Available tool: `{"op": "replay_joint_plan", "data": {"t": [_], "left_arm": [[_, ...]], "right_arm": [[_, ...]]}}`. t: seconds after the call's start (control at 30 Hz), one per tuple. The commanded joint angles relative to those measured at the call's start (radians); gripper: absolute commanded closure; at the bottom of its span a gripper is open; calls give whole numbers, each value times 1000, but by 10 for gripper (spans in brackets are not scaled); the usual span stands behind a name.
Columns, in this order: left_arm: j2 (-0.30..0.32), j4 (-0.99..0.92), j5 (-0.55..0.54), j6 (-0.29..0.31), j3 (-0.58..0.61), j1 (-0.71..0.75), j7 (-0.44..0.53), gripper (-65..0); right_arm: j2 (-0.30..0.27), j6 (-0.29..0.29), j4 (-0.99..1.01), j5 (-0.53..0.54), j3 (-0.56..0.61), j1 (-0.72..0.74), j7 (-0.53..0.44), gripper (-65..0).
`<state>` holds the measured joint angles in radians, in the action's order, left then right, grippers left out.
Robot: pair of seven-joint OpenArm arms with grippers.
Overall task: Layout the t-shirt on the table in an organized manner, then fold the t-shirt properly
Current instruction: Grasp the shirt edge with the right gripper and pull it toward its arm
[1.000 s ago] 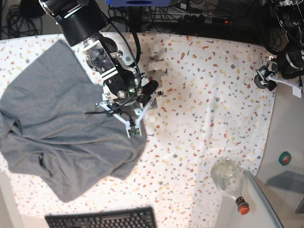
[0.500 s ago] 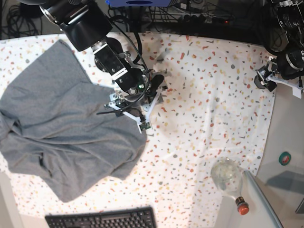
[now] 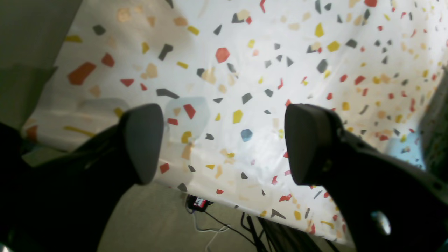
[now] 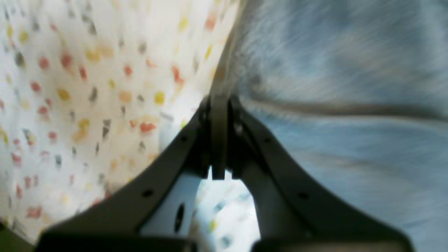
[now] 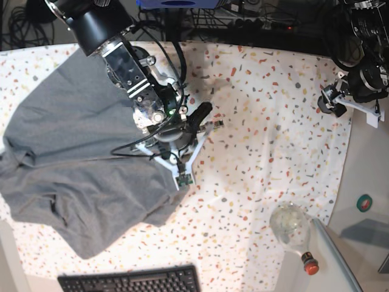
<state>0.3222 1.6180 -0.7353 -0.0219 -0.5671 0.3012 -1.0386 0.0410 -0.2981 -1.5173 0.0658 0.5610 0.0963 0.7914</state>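
T-shirt (image 5: 79, 158) cloth lies crumpled over the left half of the table (image 5: 273, 140), its left edge cut off by the base view's border and its neckline and sleeves impossible to pick out among the folds. Right gripper (image 4: 218, 140) sits at the shirt's right edge with its jaws pressed together on a thin fold of grey fabric, though motion blur smears the wrist view. Left gripper (image 3: 224, 140) hangs just inside the table's far right edge, jaws spread wide, holding nothing; its body fills that view's lower corners.
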Motion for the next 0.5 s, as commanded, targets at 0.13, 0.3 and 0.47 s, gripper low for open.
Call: {"op": "replay_joint_plan", "data": {"t": [0.13,0.3,0.47], "left_arm": [[18,15,-16,4,63,-27,11,-517],[16,15,-16,4,101,-29,11,-517],[15,15,-16,4,103,-29,11,-517]], "right_arm": [[-16,9,94,-10,-204,116,-8,0],[-17,245,321,-10,-428,231,-16,0],[-43,320,444,-14,-543,274,-91,0]]}}
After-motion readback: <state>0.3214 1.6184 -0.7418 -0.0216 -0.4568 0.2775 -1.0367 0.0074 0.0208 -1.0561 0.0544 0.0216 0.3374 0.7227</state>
